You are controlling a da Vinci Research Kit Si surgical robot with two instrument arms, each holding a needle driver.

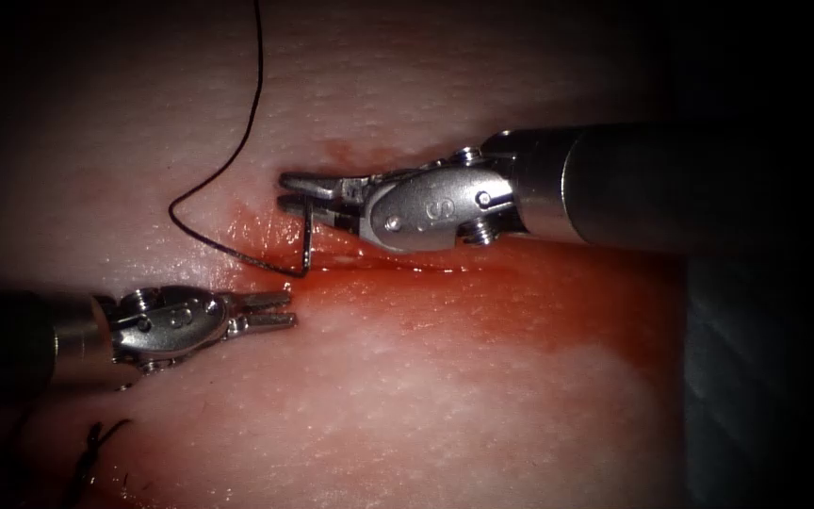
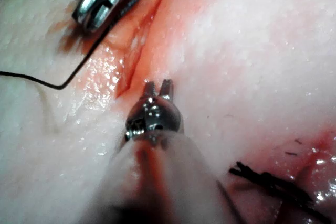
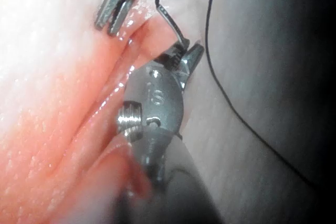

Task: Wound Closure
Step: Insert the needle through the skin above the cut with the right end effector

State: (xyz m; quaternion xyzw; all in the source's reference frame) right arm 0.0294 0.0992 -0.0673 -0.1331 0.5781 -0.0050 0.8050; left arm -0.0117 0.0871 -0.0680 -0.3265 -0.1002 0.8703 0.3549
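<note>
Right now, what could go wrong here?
1. The right end effector grips the needle near one end, so it may swivel in the grip; whether its far end sits in the tissue at the cut is unclear.
2. The thread loops loosely left of the cut; it could snag the empty left end effector.

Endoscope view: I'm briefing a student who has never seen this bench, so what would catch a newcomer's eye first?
Probably the right pincer, bright steel above the cut, holding the curved needle near one end, its other end down at the cut's edge. Next, the dark thread looping from the needle across the pale tissue on the left. Then the left pincer, holding nothing, beside the red fluid.
</note>
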